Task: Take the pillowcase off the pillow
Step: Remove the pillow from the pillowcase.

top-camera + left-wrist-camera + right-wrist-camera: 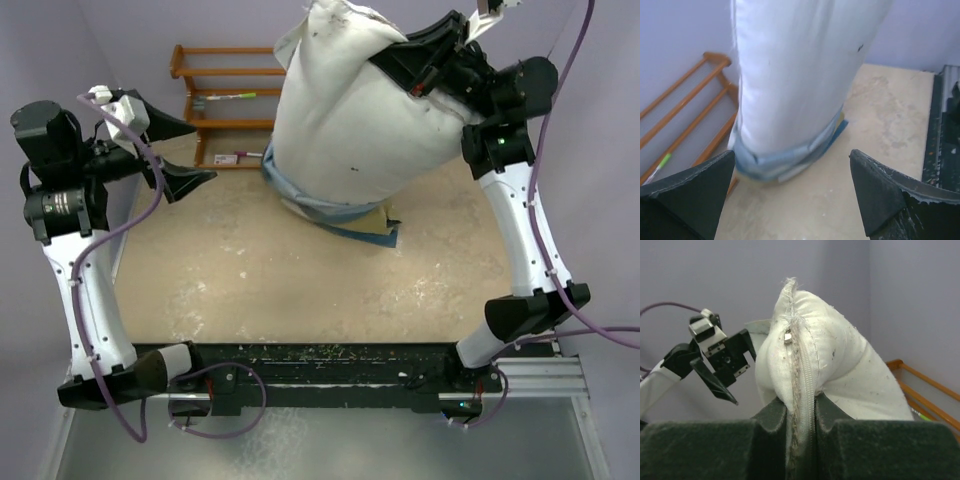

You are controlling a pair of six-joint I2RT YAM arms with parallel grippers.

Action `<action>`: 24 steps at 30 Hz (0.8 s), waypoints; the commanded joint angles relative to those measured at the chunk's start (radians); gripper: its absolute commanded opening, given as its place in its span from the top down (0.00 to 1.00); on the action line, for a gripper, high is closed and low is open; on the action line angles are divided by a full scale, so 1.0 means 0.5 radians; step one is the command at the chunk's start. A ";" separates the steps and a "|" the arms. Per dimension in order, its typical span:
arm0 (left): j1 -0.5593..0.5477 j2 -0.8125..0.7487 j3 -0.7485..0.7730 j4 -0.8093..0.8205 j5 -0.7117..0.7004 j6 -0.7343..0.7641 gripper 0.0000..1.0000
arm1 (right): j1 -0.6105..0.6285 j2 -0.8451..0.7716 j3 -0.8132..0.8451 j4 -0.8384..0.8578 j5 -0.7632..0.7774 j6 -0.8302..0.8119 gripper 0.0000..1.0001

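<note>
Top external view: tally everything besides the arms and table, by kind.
Plump white stuffed pillow: 1
Blue-and-tan fabric pillowcase: 1
Orange-brown wooden rack: 1
Thin pens on that rack, one green-tipped, one pink-tipped: 2
Small pink-and-white box on that rack: 1
Total: 6

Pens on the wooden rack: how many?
2, on the orange-brown wooden rack: a green-tipped white pen on the middle tier, a pink-tipped white pen on the bottom tier. The plump white pillow may hide others.

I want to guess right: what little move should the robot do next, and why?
Probably bring the open left gripper over to pinch the upper-left corner of the pillow; the right gripper holds it up by its zipper seam.
</note>
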 commanded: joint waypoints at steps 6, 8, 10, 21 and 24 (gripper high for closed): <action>-0.458 0.185 0.136 0.643 -0.089 -0.815 0.01 | 0.057 -0.101 0.670 -0.324 0.081 -0.436 1.00; -0.506 0.149 0.095 0.666 -0.100 -0.814 0.01 | 0.057 -0.076 0.670 -0.254 0.027 -0.328 1.00; -0.591 0.129 0.088 0.632 -0.139 -0.800 0.01 | 0.067 -0.078 0.570 -0.182 0.014 -0.282 1.00; -0.727 0.123 -0.036 1.232 0.223 -1.661 0.00 | 0.294 -0.013 0.430 -0.352 0.139 -0.630 1.00; -0.723 0.071 0.026 1.012 0.074 -1.389 0.00 | 0.292 -0.038 0.548 -0.531 0.183 -0.857 1.00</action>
